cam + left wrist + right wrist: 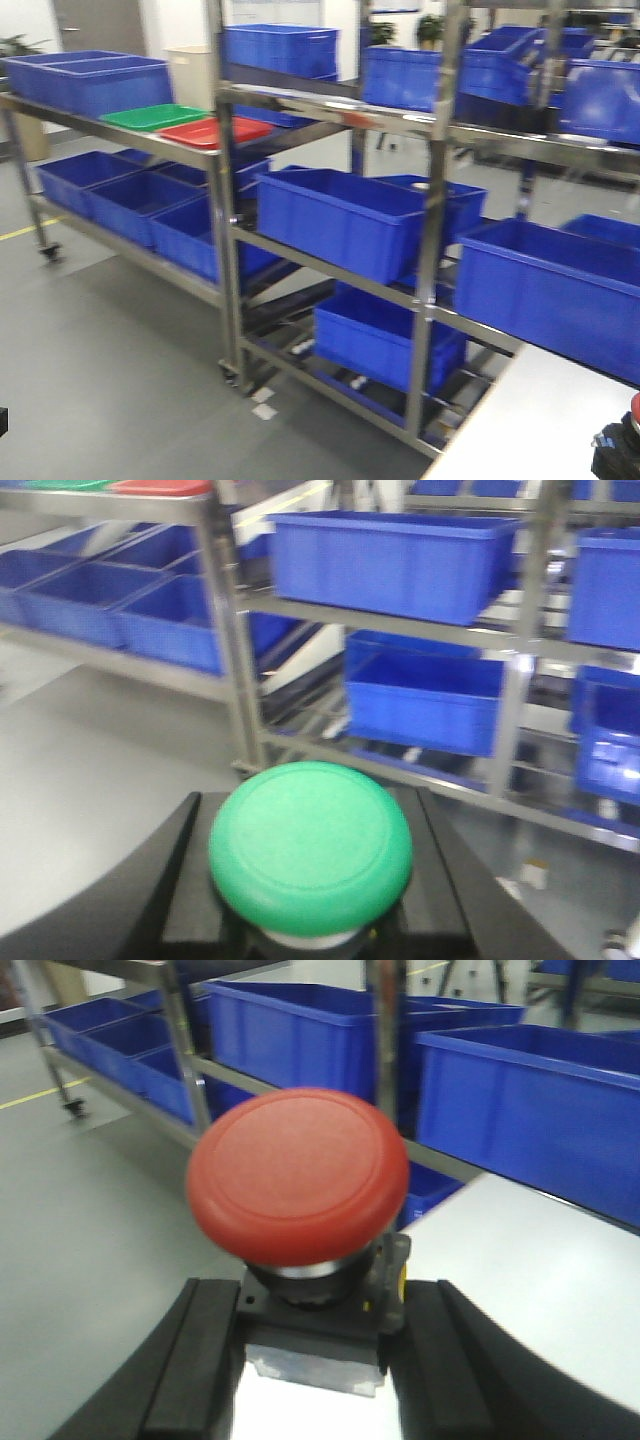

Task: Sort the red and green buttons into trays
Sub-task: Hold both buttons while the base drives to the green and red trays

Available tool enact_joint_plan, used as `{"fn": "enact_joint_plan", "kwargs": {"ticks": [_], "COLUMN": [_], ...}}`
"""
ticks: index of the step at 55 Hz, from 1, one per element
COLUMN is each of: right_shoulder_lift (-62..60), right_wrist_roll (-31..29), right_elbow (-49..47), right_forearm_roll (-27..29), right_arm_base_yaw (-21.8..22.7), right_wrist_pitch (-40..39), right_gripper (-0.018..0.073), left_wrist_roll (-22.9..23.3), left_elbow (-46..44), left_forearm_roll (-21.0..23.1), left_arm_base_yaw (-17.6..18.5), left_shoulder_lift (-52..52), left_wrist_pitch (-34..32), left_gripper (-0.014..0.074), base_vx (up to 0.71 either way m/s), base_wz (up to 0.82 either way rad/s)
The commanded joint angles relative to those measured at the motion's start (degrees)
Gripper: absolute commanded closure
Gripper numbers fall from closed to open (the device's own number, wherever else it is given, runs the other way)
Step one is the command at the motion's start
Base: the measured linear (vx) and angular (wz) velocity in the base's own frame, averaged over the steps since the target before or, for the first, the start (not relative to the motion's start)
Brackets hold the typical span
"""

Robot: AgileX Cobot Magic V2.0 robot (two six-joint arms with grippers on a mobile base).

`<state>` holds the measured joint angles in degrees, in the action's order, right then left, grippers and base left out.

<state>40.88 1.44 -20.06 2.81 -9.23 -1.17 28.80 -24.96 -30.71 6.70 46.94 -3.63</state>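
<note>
Steel rack shelf (140, 140) bearing green tray (152, 117) and red tray (215, 131) side by side, near a blue bin (95, 82)

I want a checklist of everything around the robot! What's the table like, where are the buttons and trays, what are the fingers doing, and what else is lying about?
Surface: white table, bare where it shows, at the lower right of the front view.
Job's things: green button and red button, one in each gripper; green tray and red tray side by side on the rack's upper shelf, no button seen in them.
Clutter: many blue bins on the shelves.
Grippers: left gripper shut on the green button; right gripper shut on the red button.
Cables: nothing seen.
Surroundings: steel rack on wheels, grey floor; the pictures are a bit blurry.
</note>
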Motion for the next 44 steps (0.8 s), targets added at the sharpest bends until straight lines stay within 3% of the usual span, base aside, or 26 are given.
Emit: {"fn": "enact_joint_plan", "kwargs": {"ticks": [1,44], "right_shoulder_lift": [-0.03,-0.12], "right_wrist_roll": [-0.54,-0.54], "right_elbow": [-1.78,-1.78], "right_forearm_roll": [-0.55,-0.55], "right_arm_base_yaw": [0.2,0.2], "right_wrist_pitch": [-5.1,-5.1], "right_gripper": [0.0567,0.0567], "left_wrist_roll": [0.47,0.47], "left_elbow": [-1.57,-1.57], "left_forearm_roll": [0.64,0.64], "left_arm_base_yaw": [0.19,0.19], "left_shoulder_lift": [-0.4,-0.47], "left_wrist_pitch": [-4.18,-4.18], "left_gripper": [0.0599,0.0599], "base_vx": [-0.05,0.04], "base_wz": [0.62,0.74]}}
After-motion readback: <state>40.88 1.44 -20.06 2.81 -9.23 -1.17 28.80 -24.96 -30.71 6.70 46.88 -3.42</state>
